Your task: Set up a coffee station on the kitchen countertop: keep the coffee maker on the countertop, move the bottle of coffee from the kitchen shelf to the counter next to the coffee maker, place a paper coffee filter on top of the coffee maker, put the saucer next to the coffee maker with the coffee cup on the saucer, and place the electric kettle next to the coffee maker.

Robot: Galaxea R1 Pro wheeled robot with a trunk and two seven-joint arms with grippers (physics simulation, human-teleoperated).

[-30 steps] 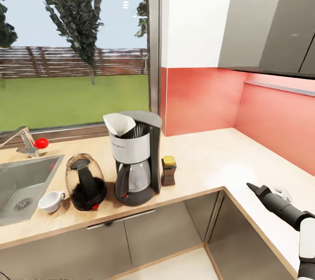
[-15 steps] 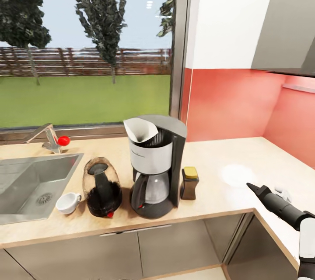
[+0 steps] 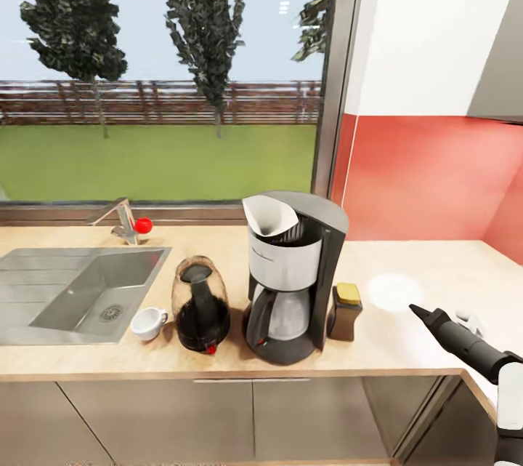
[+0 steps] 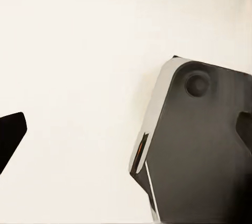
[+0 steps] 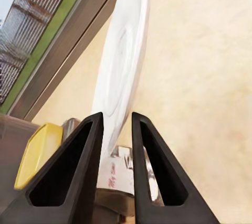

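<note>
The coffee maker (image 3: 290,284) stands on the countertop (image 3: 407,335) with a white paper filter (image 3: 270,217) on its top. Just to its right is the coffee bottle (image 3: 344,312) with a yellow lid (image 5: 37,153); to its left stands the dark electric kettle (image 3: 201,304), then the white coffee cup (image 3: 148,323). My right gripper (image 3: 420,312) is shut on the white saucer (image 3: 394,291), held over the counter right of the bottle. In the right wrist view the saucer (image 5: 122,82) shows edge-on between the fingers (image 5: 71,171). My left gripper (image 4: 126,135) is open and holds nothing.
A steel sink (image 3: 87,291) with a faucet (image 3: 127,222) is set into the counter at the left, close to the cup. A big window runs behind, and a red backsplash (image 3: 428,175) lines the right corner. Cabinet fronts (image 3: 218,415) lie below the counter edge.
The whole view has swung, so the counter things sit further right in the picture; none of them moved. My right gripper keeps the saucer in the same pose.
</note>
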